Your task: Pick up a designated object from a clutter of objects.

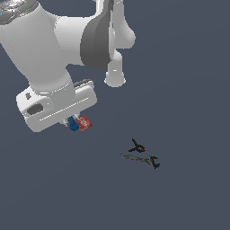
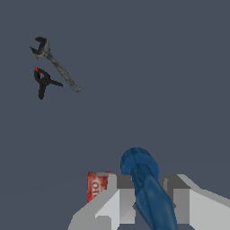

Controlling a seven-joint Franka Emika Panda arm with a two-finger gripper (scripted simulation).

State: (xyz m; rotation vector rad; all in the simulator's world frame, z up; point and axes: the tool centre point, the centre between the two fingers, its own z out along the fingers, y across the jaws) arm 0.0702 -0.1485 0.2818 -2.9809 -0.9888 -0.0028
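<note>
The designated object, a small bright-blue knobby piece, stands between my gripper fingers, and both pads press against its sides. In the exterior view the blue piece pokes out beneath the white hand, whose body hides most of the gripper. A flat red packet lies right beside one finger, close to the blue piece; it shows as the red packet at the hand's lower edge. The rest of the clutter, a black clamp and a dark grey wrench, lies apart toward the exterior view's right.
The clamp with its red spot and the wrench lie side by side, far from the fingers. The arm's white links fill the exterior view's upper left. The floor is plain dark grey.
</note>
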